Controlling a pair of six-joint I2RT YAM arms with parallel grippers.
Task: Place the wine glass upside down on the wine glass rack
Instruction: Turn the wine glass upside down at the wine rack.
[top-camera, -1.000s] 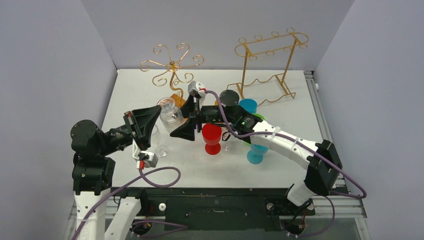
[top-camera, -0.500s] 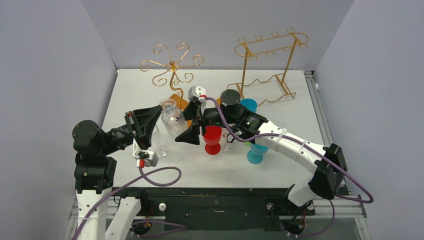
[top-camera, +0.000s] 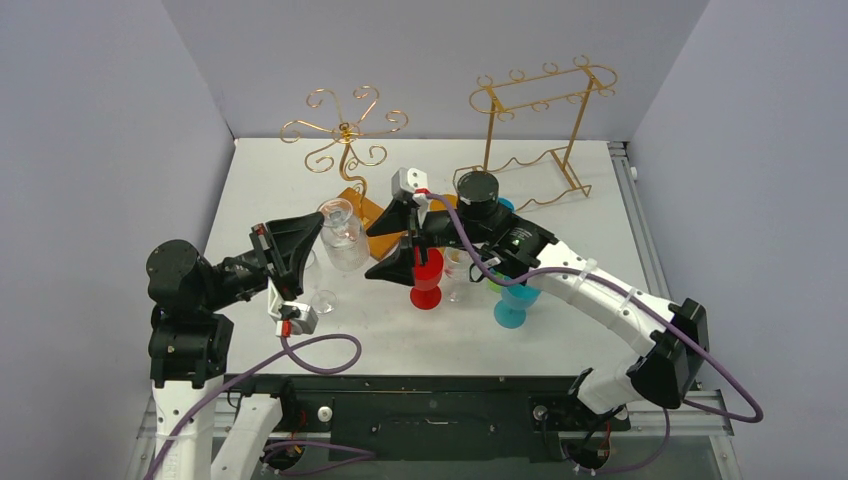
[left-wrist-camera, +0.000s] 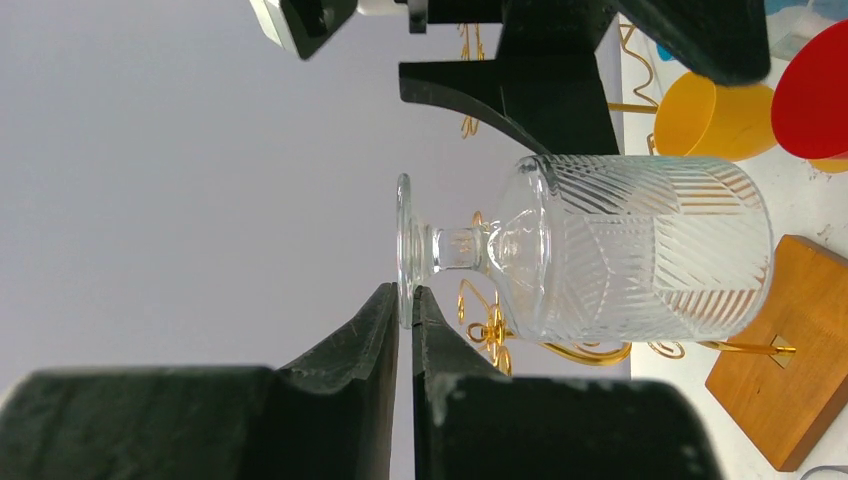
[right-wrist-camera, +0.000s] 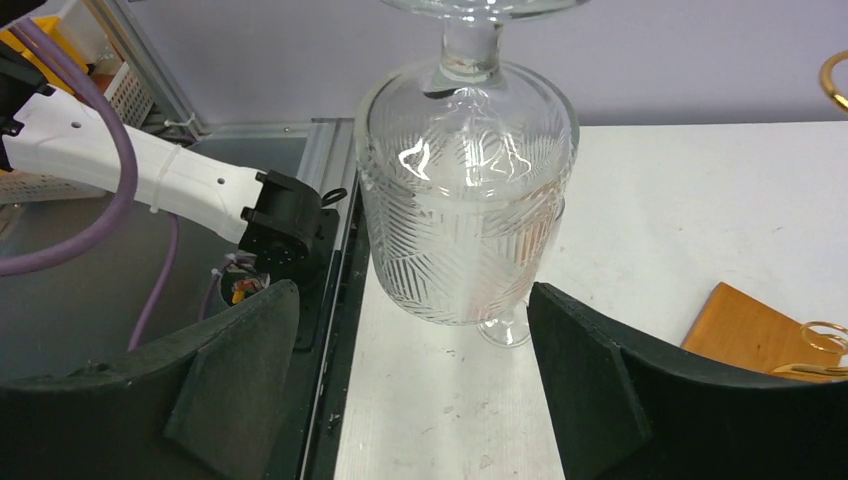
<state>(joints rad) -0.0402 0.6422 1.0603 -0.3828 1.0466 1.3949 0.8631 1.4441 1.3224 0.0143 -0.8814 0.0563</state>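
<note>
A clear cut-glass wine glass (top-camera: 343, 235) hangs upside down in the air, foot up and mouth down. My left gripper (top-camera: 323, 214) is shut on the rim of its foot; in the left wrist view the fingertips (left-wrist-camera: 382, 300) pinch that rim while the bowl (left-wrist-camera: 640, 250) sticks out sideways. My right gripper (top-camera: 371, 250) stands open just right of the glass, not touching it. In the right wrist view the bowl (right-wrist-camera: 465, 210) hangs ahead of the wide-apart jaws of the right gripper (right-wrist-camera: 412, 300). The wine glass rack (top-camera: 345, 135), a gold spiral tree on a wooden base (top-camera: 362, 208), stands behind.
A red goblet (top-camera: 425, 275), a small clear glass (top-camera: 458, 272) and blue cups (top-camera: 514, 305) stand under the right arm. Another clear glass (top-camera: 322, 298) stands by the left arm. A taller gold frame rack (top-camera: 535, 130) is at the back right. A yellow cup (left-wrist-camera: 705, 115) is near.
The right arm has drawn back to the right, a little away from the glass, jaws still open. The left gripper keeps its hold; the glass has shifted only slightly.
</note>
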